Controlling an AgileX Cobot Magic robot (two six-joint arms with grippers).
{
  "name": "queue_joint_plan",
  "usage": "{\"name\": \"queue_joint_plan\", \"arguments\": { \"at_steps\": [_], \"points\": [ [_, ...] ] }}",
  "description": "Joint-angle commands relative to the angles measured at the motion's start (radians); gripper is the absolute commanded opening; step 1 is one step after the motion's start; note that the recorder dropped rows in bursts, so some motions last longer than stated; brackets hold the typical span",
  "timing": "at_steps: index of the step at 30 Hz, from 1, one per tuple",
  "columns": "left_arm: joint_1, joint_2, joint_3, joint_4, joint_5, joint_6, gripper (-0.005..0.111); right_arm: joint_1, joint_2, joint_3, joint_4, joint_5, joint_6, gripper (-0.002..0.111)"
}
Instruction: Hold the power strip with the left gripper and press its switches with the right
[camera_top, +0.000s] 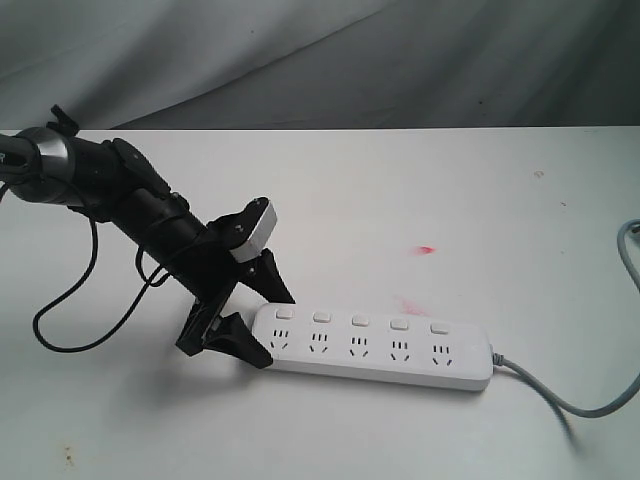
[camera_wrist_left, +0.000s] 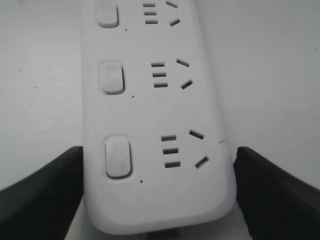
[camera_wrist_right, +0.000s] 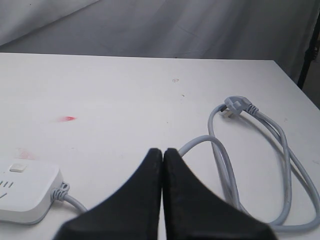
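Note:
The white power strip (camera_top: 380, 350) lies flat on the white table, its grey cord (camera_top: 560, 395) leaving its right end. Its switches (camera_top: 360, 321) run in a row above the sockets. My left gripper (camera_top: 272, 330) straddles the strip's left end, one black finger against each long side. In the left wrist view both fingers (camera_wrist_left: 50, 190) touch the strip (camera_wrist_left: 160, 110) beside the end switch (camera_wrist_left: 118, 156). My right gripper (camera_wrist_right: 162, 152) is shut and empty, hovering over the table past the strip's cord end (camera_wrist_right: 25, 195). It is out of the exterior view.
The grey cord (camera_wrist_right: 225, 165) loops on the table to a plug (camera_wrist_right: 234, 106) beyond the right gripper. A red smear (camera_top: 427, 248) marks the table behind the strip. A black cable (camera_top: 70, 300) hangs from the left arm. Grey cloth backs the table.

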Motion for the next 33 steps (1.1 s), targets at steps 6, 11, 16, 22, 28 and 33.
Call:
{"name": "queue_joint_plan", "arguments": {
  "at_steps": [6,11,16,22,28,33],
  "points": [
    [-0.006,0.002,0.004,-0.001,0.0,-0.003,0.0,-0.006,-0.005,0.003,0.003,-0.006,0.002,0.0],
    [-0.006,0.002,0.004,-0.001,0.0,-0.003,0.0,-0.006,-0.005,0.003,0.003,-0.006,0.002,0.0],
    [-0.006,0.002,0.004,-0.001,0.0,-0.003,0.0,-0.006,-0.005,0.003,0.003,-0.006,0.002,0.0],
    [-0.006,0.002,0.004,-0.001,0.0,-0.003,0.0,-0.006,-0.005,0.003,0.003,-0.006,0.002,0.0],
    [-0.006,0.002,0.004,-0.001,0.0,-0.003,0.0,-0.006,-0.005,0.003,0.003,-0.006,0.002,0.0],
    [-0.006,0.002,0.004,-0.001,0.0,-0.003,0.0,-0.006,-0.005,0.003,0.003,-0.006,0.002,0.0]
  ]
}}
